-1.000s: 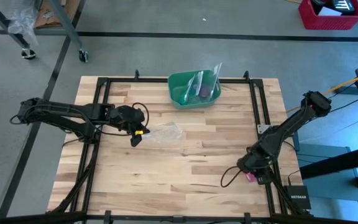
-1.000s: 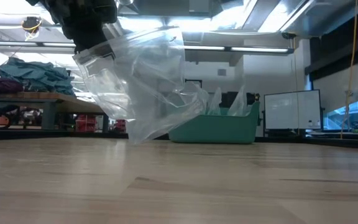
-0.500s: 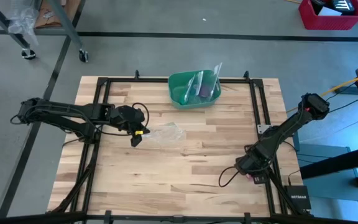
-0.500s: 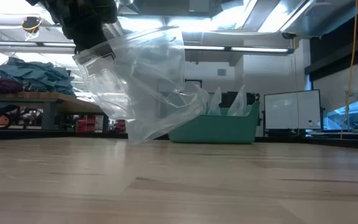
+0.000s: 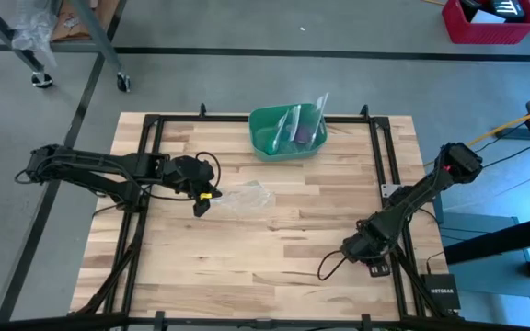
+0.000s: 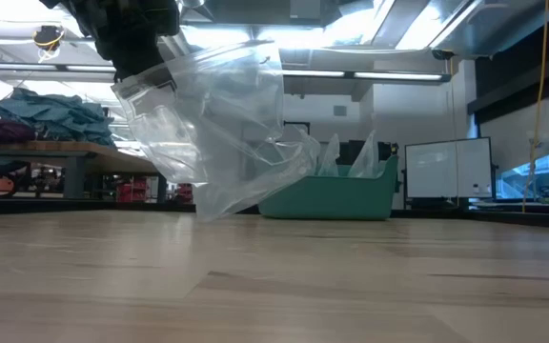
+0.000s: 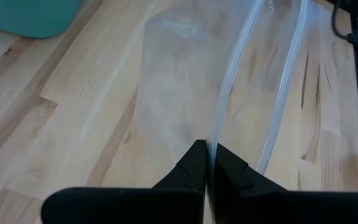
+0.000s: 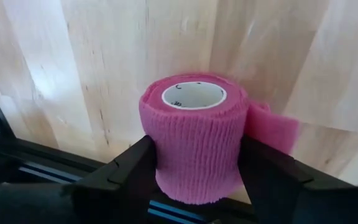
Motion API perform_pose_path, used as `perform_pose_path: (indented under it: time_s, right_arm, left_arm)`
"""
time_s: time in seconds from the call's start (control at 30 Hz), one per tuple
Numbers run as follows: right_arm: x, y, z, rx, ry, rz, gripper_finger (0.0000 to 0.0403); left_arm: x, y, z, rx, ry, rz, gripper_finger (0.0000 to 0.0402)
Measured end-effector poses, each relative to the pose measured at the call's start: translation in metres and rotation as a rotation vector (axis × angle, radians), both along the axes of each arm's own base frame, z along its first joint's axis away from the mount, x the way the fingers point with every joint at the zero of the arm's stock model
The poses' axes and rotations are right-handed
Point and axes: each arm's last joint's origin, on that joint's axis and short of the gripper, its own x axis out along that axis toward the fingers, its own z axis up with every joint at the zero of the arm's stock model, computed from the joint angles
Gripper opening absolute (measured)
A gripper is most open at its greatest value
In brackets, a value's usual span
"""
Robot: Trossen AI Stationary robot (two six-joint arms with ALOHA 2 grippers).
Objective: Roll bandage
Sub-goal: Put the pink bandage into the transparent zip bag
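Note:
The bandage (image 8: 194, 146) is a bright pink roll with a white core. It stands on one end on the wood near the table's right front rail, and a short loose tail (image 8: 272, 127) lies beside it. My right gripper (image 8: 197, 165) is open, pointing steeply down over the roll, with one finger close on each side of it. In the high view this gripper (image 5: 366, 256) hides the roll. Left of the table's middle, my left gripper (image 5: 201, 204) is shut on a clear plastic bag (image 5: 247, 196). My left gripper pinches the bag's zip-strip edge (image 7: 214, 140) between its two fingertips, slanting down from the table's left side. The bag (image 6: 217, 133) hangs open and slack below the fingers, and its lower end (image 6: 208, 211) reaches down to the tabletop.
A green bowl (image 5: 258, 124) with clear bags in it stands at the middle of the far edge. A black frame rail (image 5: 392, 184) runs along the table's right side, close by the right gripper. Bare wood lies between the two arms.
My right gripper has gone down and a little toward the table's near edge, onto the spot where the pink roll stood. The roll has stayed where it was and is now covered in the high view.

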Motion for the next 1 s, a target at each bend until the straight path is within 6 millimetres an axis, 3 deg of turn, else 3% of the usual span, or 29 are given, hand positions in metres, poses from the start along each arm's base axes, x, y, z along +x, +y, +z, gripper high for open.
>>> perform_pose_path:
  time_s: [0.23,0.5,0.6,0.77,1.0]
  right_arm:
    - [0.002,0.002,-0.008,-0.008,0.044,-0.001,0.0215]
    - [0.002,0.001,-0.006,0.011,0.041,-0.007,0.0148]
    - [0.004,-0.002,-0.005,0.036,0.048,-0.026,0.0146]
    - [0.014,-0.007,-0.006,0.121,0.050,-0.082,0.0144]
    - [0.036,-0.009,-0.004,0.245,-0.086,-0.121,0.0139]
  left_arm:
    - [0.000,0.000,0.000,0.000,0.000,0.000,0.0000]
    - [0.000,0.000,0.000,0.000,-0.001,0.000,0.0000]
    - [0.000,0.000,0.000,0.000,0.000,-0.001,0.0000]
    - [0.000,0.000,0.000,0.000,-0.001,0.000,0.0000]
    - [0.000,0.000,0.000,0.000,-0.001,0.000,0.0000]
